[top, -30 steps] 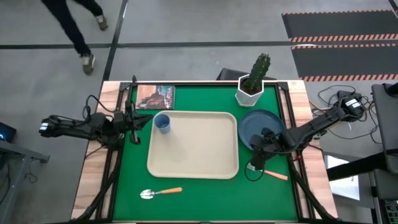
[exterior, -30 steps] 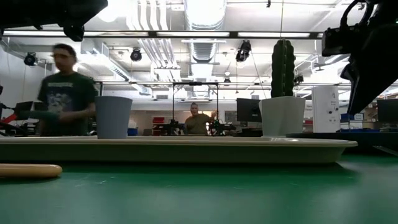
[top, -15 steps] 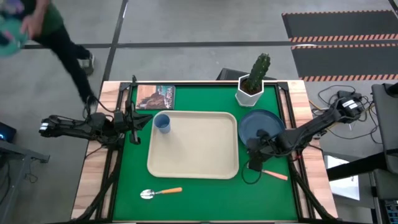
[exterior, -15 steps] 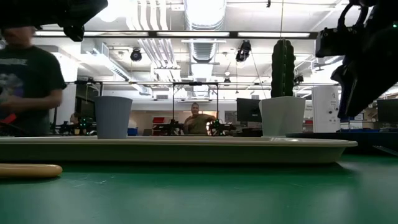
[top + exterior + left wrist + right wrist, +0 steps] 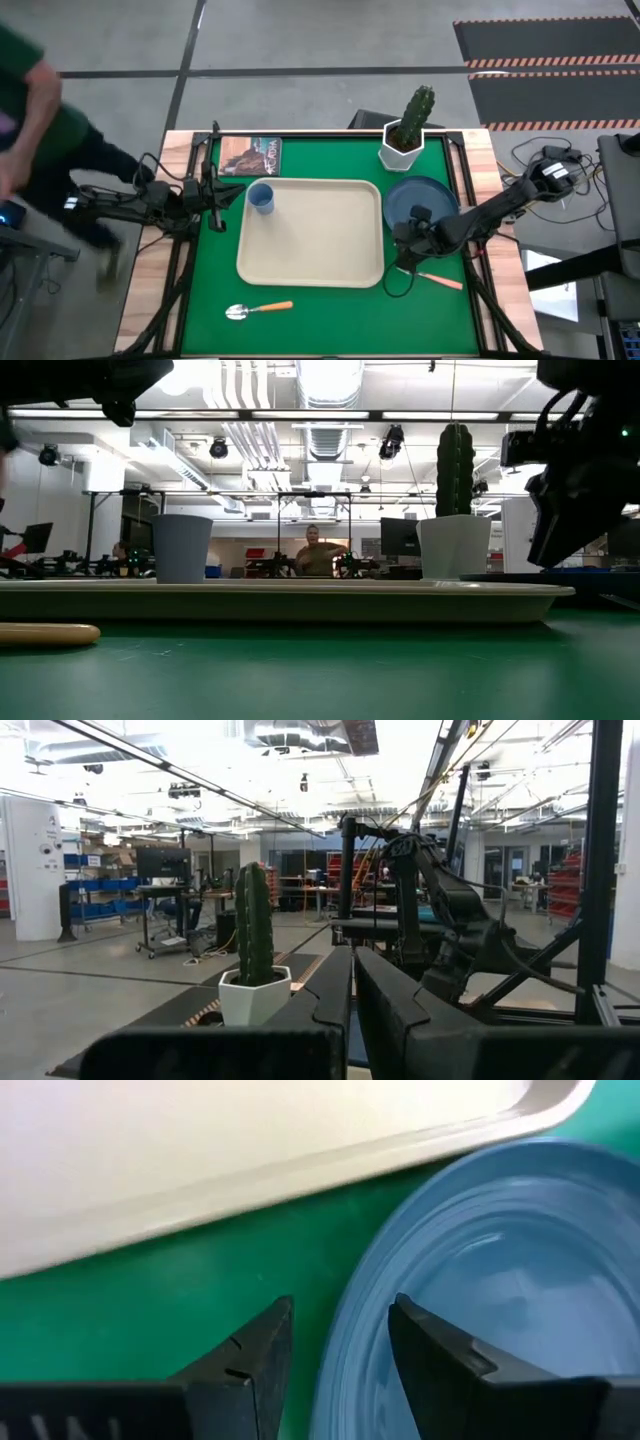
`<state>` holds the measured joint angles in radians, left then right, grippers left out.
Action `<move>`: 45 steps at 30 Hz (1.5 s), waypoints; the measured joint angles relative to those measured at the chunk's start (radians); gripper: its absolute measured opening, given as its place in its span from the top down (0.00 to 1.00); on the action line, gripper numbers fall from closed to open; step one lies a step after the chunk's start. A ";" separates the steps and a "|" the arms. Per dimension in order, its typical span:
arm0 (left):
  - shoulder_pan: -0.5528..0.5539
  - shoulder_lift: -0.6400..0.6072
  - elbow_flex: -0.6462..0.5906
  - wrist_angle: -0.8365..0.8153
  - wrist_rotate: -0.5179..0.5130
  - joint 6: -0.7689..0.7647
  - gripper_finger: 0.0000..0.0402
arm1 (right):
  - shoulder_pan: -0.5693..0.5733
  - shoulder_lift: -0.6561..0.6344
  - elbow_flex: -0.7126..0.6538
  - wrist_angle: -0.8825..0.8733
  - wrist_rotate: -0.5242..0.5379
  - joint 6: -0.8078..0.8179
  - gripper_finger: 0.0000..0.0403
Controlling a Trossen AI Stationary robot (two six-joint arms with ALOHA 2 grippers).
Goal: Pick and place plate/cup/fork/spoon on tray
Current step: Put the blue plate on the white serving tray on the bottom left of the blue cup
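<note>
The slate-blue plate (image 5: 418, 197) lies flat on the green table, right of the cream tray (image 5: 310, 250). My right gripper (image 5: 340, 1330) is open and slants down at the plate's near-left rim (image 5: 350, 1310). One finger is over the green mat, the other over the plate, and I cannot tell whether either touches. The light-blue cup (image 5: 260, 197) stands upright in the tray's far-left corner. The fork's salmon handle (image 5: 442, 281) lies by the right arm, its tines hidden. The spoon (image 5: 258, 310) lies near the front edge. My left gripper (image 5: 215, 196) waits shut at the table's left.
A white pot with a cactus (image 5: 404, 140) stands behind the plate at the far edge. A book (image 5: 250, 156) lies at the far left corner. A person (image 5: 30, 150) moves past the table's left side. Most of the tray's inside is bare.
My right gripper has sunk and gone a little toward the tray. A person has walked along the floor at the far left. The plate, cup, fork and spoon have kept still.
</note>
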<state>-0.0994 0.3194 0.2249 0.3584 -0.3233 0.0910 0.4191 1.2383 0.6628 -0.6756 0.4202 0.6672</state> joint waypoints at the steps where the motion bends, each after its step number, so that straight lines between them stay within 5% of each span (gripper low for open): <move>1: 0.000 0.000 0.000 0.000 0.000 0.000 1.00 | 0.000 0.007 -0.009 0.011 0.000 0.005 0.62; 8: 0.000 0.000 -0.002 0.000 0.000 0.000 1.00 | 0.000 0.051 -0.051 0.069 -0.001 0.039 0.69; 19: 0.000 0.000 -0.002 0.000 0.000 0.000 1.00 | 0.000 0.055 -0.059 0.076 -0.002 0.059 0.96; 38: 0.000 0.000 -0.002 0.000 0.000 0.004 1.00 | 0.036 -0.017 0.119 -0.167 -0.060 0.092 0.98; 45: 0.000 0.000 -0.002 0.000 0.000 0.004 1.00 | 0.069 0.006 0.235 -0.186 0.010 0.065 0.98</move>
<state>-0.0994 0.3199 0.2226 0.3588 -0.3233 0.0948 0.4884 1.2446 0.8974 -0.8614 0.4306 0.7319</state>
